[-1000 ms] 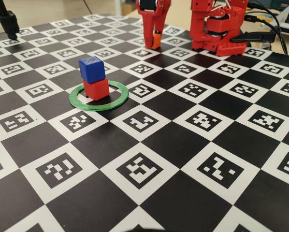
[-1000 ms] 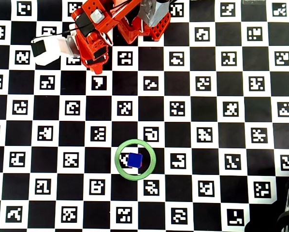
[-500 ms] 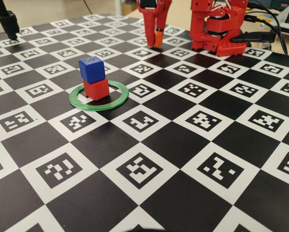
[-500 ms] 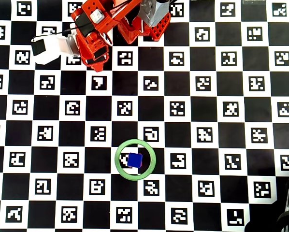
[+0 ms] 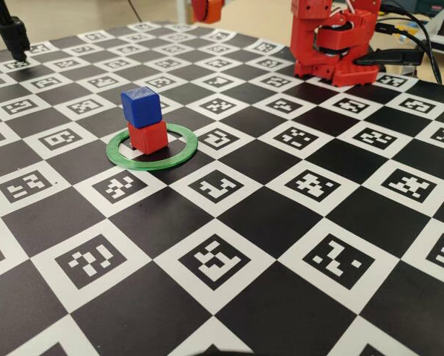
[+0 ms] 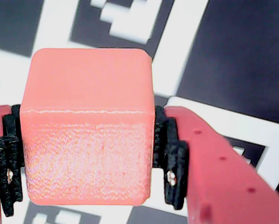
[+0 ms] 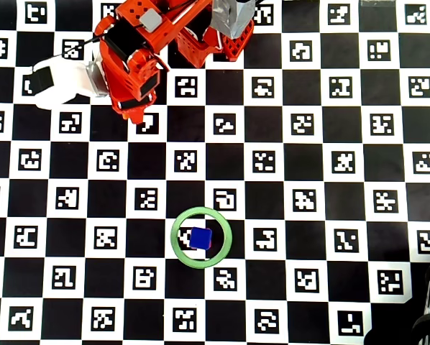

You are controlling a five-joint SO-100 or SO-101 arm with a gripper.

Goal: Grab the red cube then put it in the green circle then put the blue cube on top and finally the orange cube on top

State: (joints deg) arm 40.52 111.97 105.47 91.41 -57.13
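Note:
The red cube (image 5: 148, 136) sits inside the green circle (image 5: 179, 153), and the blue cube (image 5: 140, 106) rests on top of it. From above, the blue cube (image 7: 200, 238) covers the red one within the green circle (image 7: 175, 238). In the wrist view my gripper (image 6: 88, 161) is shut on the orange cube (image 6: 88, 126), whose sides are squeezed between the black pads (image 6: 172, 163). In the fixed view the orange cube (image 5: 207, 9) hangs at the top edge, well above the board. The overhead view shows the gripper (image 7: 134, 113) far from the stack, with the orange cube hidden beneath it.
The checkerboard mat with marker squares (image 5: 281, 222) covers the table. The red arm base (image 5: 333, 44) stands at the back right with cables behind it. A black stand (image 5: 10, 33) rises at the back left. The white wrist camera (image 7: 53, 80) sticks out from the arm.
The gripper has risen from the board with the orange cube, almost out of the fixed view's top. In the overhead view the arm has swung slightly outward. The stack has not moved.

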